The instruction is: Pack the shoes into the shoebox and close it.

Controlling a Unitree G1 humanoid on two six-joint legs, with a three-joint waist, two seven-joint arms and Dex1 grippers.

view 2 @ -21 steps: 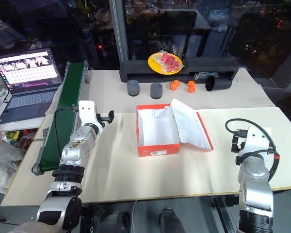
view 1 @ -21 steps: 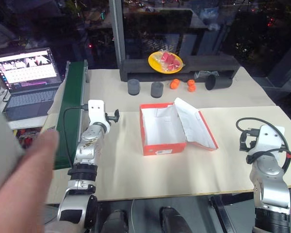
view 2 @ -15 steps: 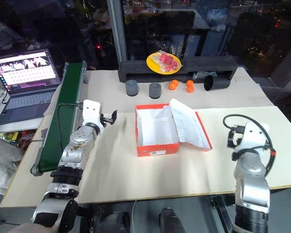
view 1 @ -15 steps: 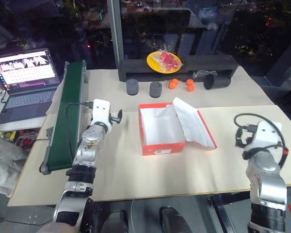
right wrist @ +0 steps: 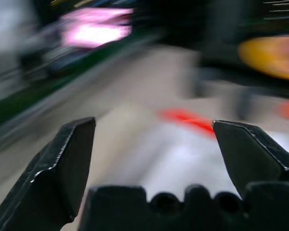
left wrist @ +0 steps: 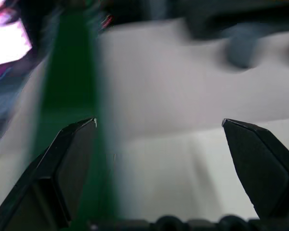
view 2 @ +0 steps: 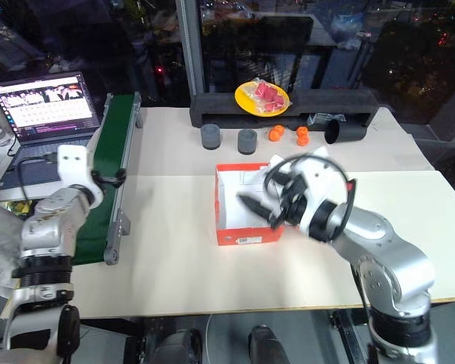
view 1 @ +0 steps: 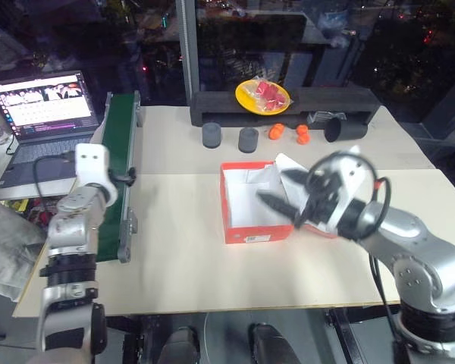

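Red-orange shoebox open at frame centre on the cream table, right gripper spread wide over it, holding nothing.
Box interior white & looks bare where visible; its lid is mostly hidden behind the right arm. Right gripper fingers well apart, pointing toward frame left above the box. Left gripper at left of frame, just beside the green conveyor, also released w/ fingers wide, empty. Laptop lit at upper left. Along the top: long black foam tray w/ yellow plate of red items on it, two dark grey foam cylinders, small orange objs, black cup on its side. Crumpled grey cloth at lower left edge.
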